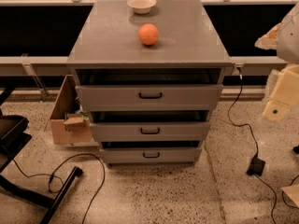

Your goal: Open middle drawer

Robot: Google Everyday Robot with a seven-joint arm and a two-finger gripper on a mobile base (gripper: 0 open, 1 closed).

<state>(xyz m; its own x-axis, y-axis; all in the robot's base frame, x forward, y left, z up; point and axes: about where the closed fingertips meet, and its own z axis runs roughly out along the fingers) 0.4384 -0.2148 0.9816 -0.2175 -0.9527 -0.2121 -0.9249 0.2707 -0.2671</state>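
A grey cabinet (112,41) with three drawers stands in the middle of the camera view. The middle drawer (187,131) has a flat grey front and a small black bar handle (150,131). A dark gap shows above its front. The taller top drawer (187,97) is above it and the smallest drawer (177,156) is below it. My gripper (279,99), cream-coloured, is at the right edge of the view. It hangs well to the right of the cabinet, about level with the top drawer, and touches nothing.
An orange ball (148,34) and a white bowl (141,4) sit on the cabinet top. An open cardboard box (63,120) stands to the cabinet's left. Cables and a black adapter (256,165) lie on the floor at right. A black stand base (28,190) is at lower left.
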